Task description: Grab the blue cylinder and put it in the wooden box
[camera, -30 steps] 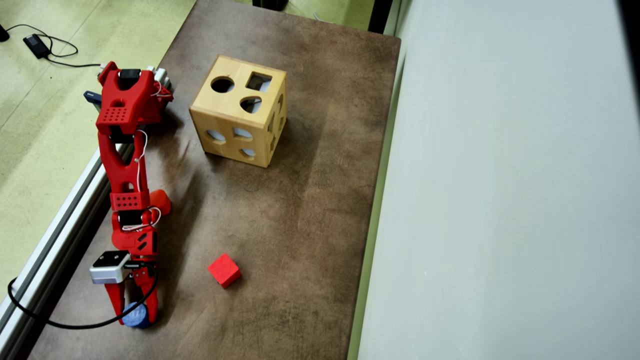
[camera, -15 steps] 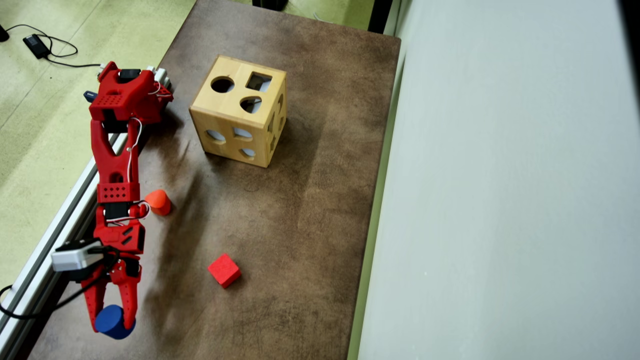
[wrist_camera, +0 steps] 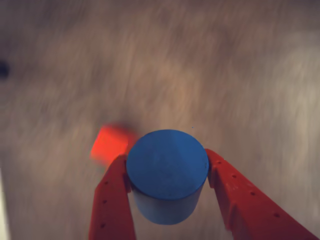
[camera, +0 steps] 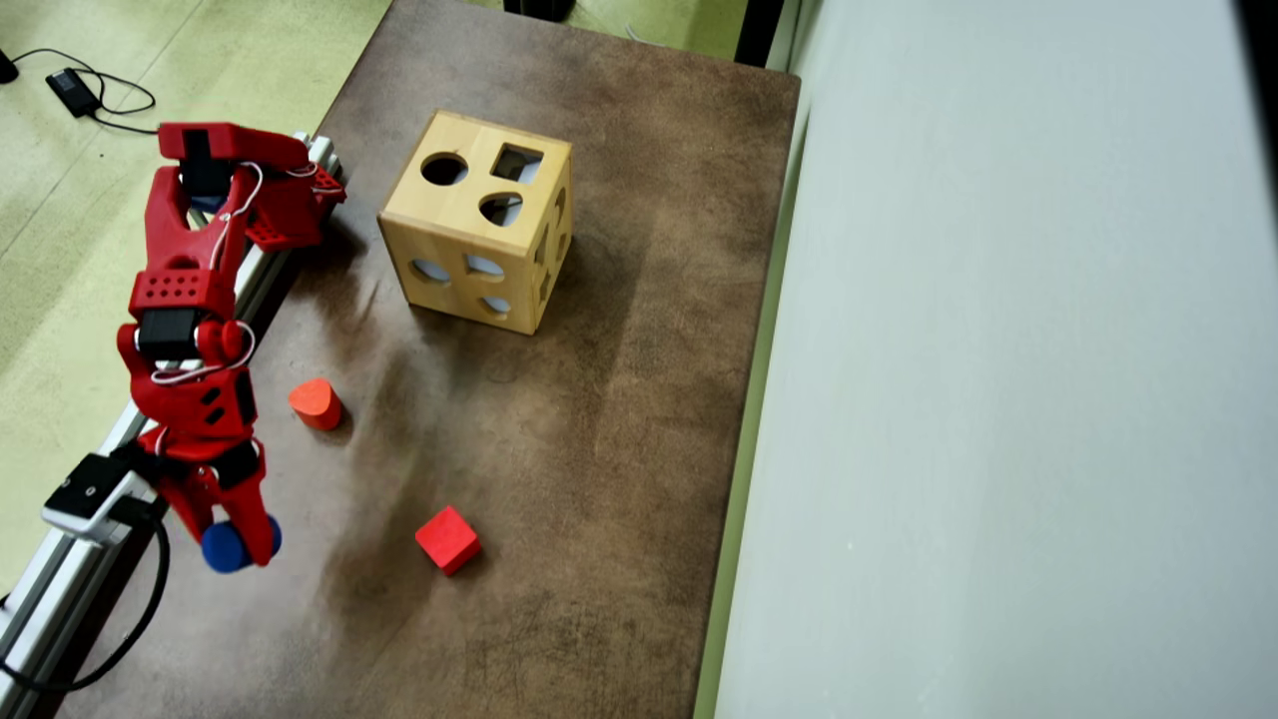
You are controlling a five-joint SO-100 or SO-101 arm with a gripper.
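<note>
The red gripper (wrist_camera: 167, 192) squeezes the blue cylinder (wrist_camera: 167, 172) between its two fingers, one on each side. In the wrist view the cylinder's flat round end faces the camera, so its long way points up toward the camera. In the overhead view the blue cylinder (camera: 226, 547) is at the near left of the brown table (camera: 599, 449), well apart from the wooden box (camera: 479, 235). A red cube (camera: 446, 539) lies to its right.

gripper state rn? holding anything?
Gripper: closed on the blue cylinder, one red finger on each side; the overhead view shows the same grip.
</note>
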